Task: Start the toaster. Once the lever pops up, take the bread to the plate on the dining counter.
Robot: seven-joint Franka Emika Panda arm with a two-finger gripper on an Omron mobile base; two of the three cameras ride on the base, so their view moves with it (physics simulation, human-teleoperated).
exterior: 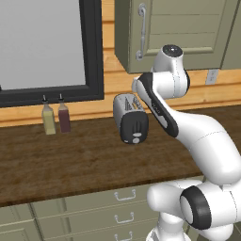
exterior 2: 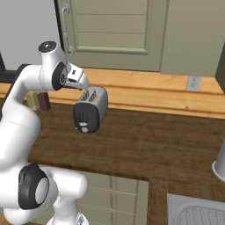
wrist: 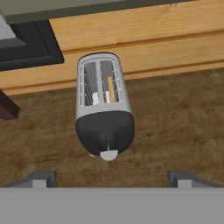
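The chrome toaster (wrist: 103, 103) with its black end panel stands on the dark wood countertop (exterior: 70, 160), close to the wooden back wall. A thin tan edge of the bread (wrist: 111, 89) shows in its right slot. A pale lever knob (wrist: 108, 154) sits low on the black end. My gripper (wrist: 113, 179) hangs open above and just in front of the toaster, fingertips (wrist: 43, 179) spread wide with nothing between them. From the right base view the hand (exterior 2: 78, 80) hovers right over the toaster's (exterior 2: 91, 109) top. The plate and the dining counter are out of view.
Two bottles, one yellowish (exterior: 48, 120) and one dark red (exterior: 64, 117), stand left of the toaster under a black-framed window (exterior: 92, 52). Wall cabinets (exterior: 155, 33) hang overhead. A sink (exterior 2: 197, 213) and a grey vessel (exterior 2: 219, 165) lie to the right.
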